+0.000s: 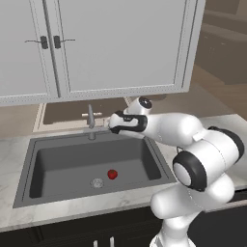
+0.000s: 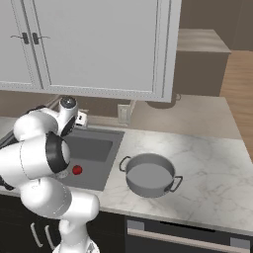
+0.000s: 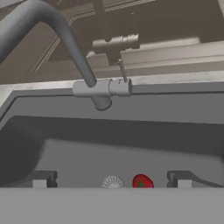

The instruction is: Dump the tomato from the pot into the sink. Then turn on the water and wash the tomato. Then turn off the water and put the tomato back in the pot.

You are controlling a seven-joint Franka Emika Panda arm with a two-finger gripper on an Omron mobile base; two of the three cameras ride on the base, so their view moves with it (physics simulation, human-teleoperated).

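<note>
The tomato lies on the floor of the sink, just beside the round drain on the side nearer the pot. In the hand view the tomato sits between the two finger tips, with the drain just beside it. The pot stands upright on the marble counter beside the sink, with nothing in it. The gripper hangs above the sink with its jaws spread wide and nothing between them, facing the faucet at the sink's back rim. The faucet's small lever sticks up from its base. White cabinets hang on the wall above the sink, and dark cupboard fronts run beneath the counter.
</note>
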